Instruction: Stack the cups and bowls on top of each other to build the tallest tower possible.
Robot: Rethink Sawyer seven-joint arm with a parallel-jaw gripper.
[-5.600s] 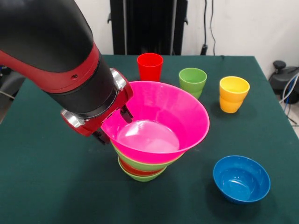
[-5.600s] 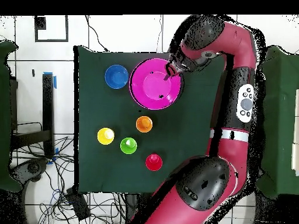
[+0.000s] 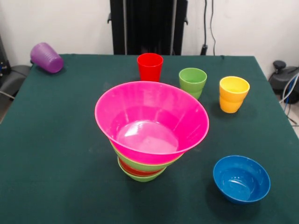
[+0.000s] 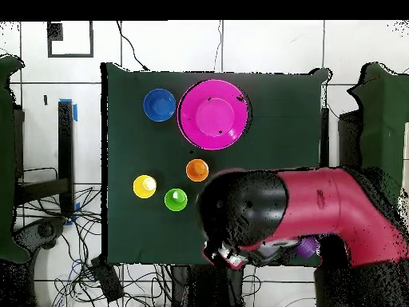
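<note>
Bowls (image 3: 150, 133) are sitting nested mid-table, blue bowl (image 3: 241, 178) lying at their 4 o'clock, can't tell the gripper's state.

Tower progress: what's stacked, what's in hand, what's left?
Done: the huge pink plastic bowl tops the tower of nested green and red-orange bowls. In hand: nothing visible; can't tell the gripper's state. Left: blue plastic bowl, upright red, green and yellow cups, and the tipped purple cup.

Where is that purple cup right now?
In the front view the purple cup lies on its side at the table's far left corner, well apart from the upright red cup. In the overhead view the robot arm mostly hides it.
</note>
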